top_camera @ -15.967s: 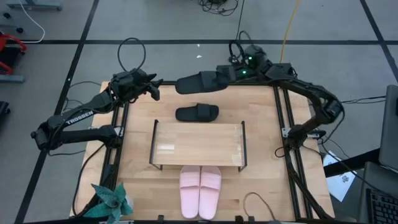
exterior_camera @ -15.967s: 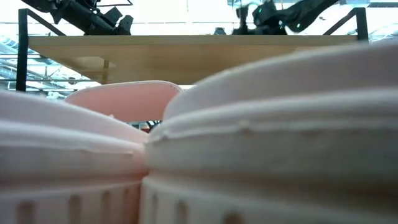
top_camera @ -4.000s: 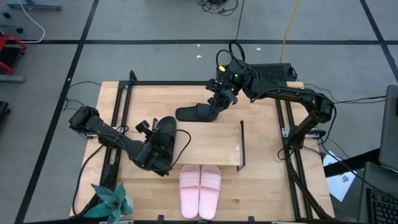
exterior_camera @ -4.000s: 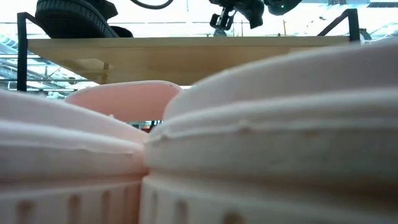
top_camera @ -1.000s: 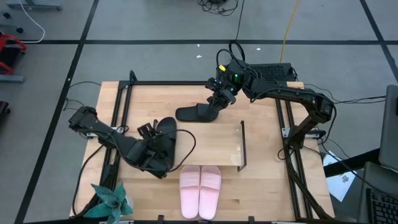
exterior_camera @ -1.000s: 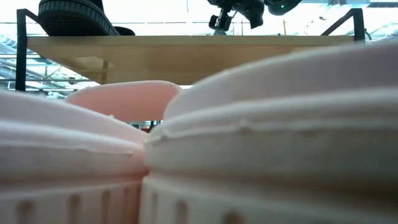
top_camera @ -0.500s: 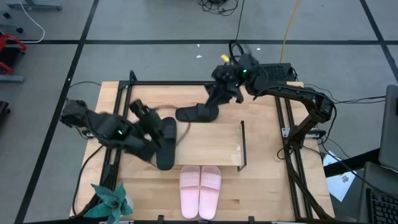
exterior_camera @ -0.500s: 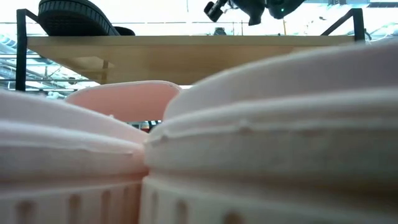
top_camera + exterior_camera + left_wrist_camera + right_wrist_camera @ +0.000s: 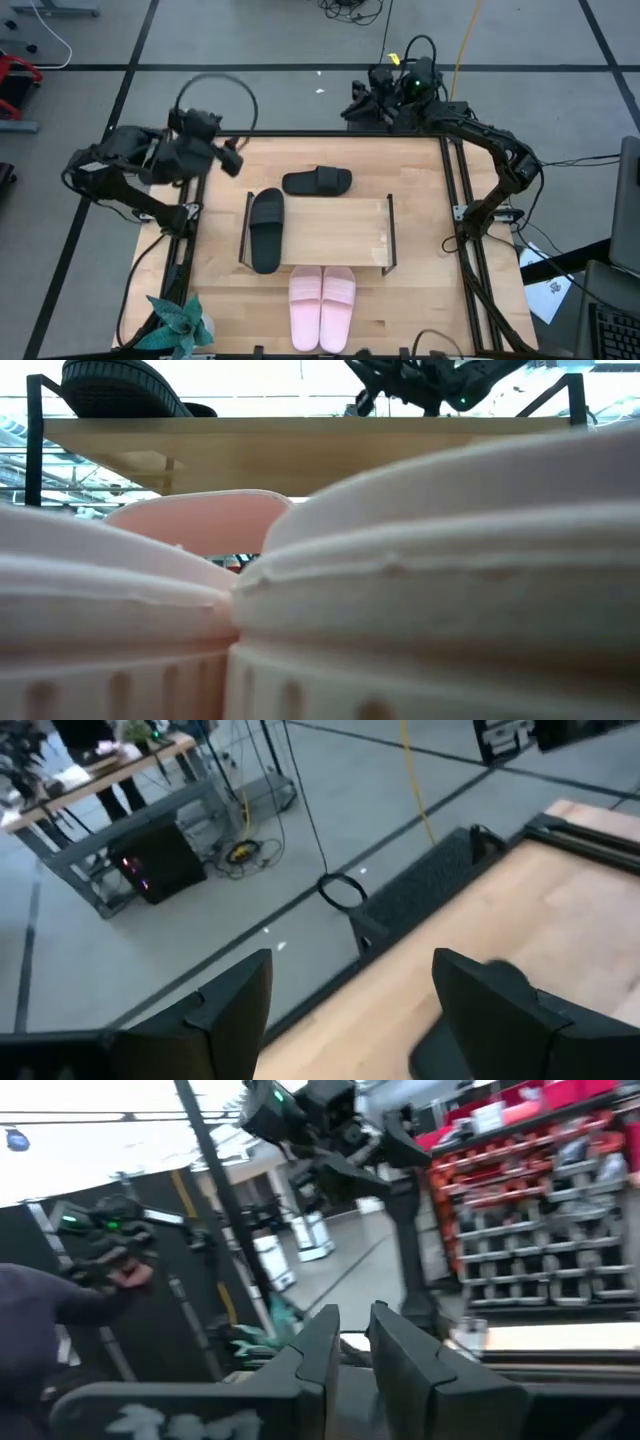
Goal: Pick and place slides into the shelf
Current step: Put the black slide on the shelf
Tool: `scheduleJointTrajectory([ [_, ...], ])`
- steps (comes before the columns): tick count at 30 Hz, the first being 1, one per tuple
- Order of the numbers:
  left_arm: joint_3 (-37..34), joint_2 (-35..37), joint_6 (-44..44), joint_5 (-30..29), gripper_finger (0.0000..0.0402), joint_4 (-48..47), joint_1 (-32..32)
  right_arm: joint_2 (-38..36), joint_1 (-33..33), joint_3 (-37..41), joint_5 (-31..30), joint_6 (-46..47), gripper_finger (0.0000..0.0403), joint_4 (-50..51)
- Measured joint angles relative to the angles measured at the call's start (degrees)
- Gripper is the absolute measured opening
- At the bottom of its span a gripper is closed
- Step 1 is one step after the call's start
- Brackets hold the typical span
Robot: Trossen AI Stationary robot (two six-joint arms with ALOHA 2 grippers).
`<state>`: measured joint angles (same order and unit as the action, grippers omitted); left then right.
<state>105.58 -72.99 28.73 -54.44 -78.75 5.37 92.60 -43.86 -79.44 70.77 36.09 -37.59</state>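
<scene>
**One slide is on the shelf, three are left**

The left gripper (image 9: 232,157) is up near the far left corner of the table. Its two fingers (image 9: 225,1010) are spread wide and hold nothing. The right gripper (image 9: 352,110) is up at the far edge of the table. Its fingers (image 9: 318,1350) are almost together, with only a thin gap, and nothing is in them.

One black slide (image 9: 266,229) lies on the left end of the shelf (image 9: 340,235), on its wooden top. That one looks done. In the low view its sole (image 9: 118,388) sits on the shelf board.

The other black slide (image 9: 317,181) lies on the table just behind the shelf, near the right gripper. The two pink slides (image 9: 322,293) lie side by side on the table in front of the shelf, touching each other. They fill the low view.

So about one part in four looks done. The shelf has room for the rest.
</scene>
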Motion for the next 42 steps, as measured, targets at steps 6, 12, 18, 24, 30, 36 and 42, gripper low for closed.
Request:
scheduleJointTrajectory([
  [6, -0.02, -2.07, -22.66, 13.88, 0.0273, 14.69, -13.44, 0.00, -3.78, 0.00, -2.37, -7.75, 0.0052, 6.80],
  [12, -0.04, -4.18, -23.90, 30.48, 0.0273, 18.99, -29.27, 0.00, -5.70, 0.00, -3.51, -4.96, 0.0052, 10.12],
  [18, -0.04, -6.79, -19.66, 48.52, 0.0273, 19.48, -40.35, 0.00, -5.41, 0.00, -3.61, -0.80, 0.0052, 7.55],
  [24, -0.04, -10.55, -19.43, 57.87, 0.0273, 23.51, -43.44, -0.02, -3.68, 0.00, -9.19, -2.49, 0.0052, 7.87],
  [30, -0.04, -14.88, -20.36, 60.04, 0.0273, 25.52, -43.74, -0.07, -3.60, 0.00, -6.24, -4.95, 0.0052, 20.63],
  [36, -0.04, -18.80, -17.67, 61.95, 0.0273, 26.89, -44.53, 0.93, -4.16, 0.00, -9.04, -7.85, 0.0052, 35.15],
  [42, -0.11, -21.01, -15.70, 62.04, 0.0273, 27.65, -44.62, 4.48, -4.01, 0.22, -5.56, 0.97, 0.0052, 38.54],
])
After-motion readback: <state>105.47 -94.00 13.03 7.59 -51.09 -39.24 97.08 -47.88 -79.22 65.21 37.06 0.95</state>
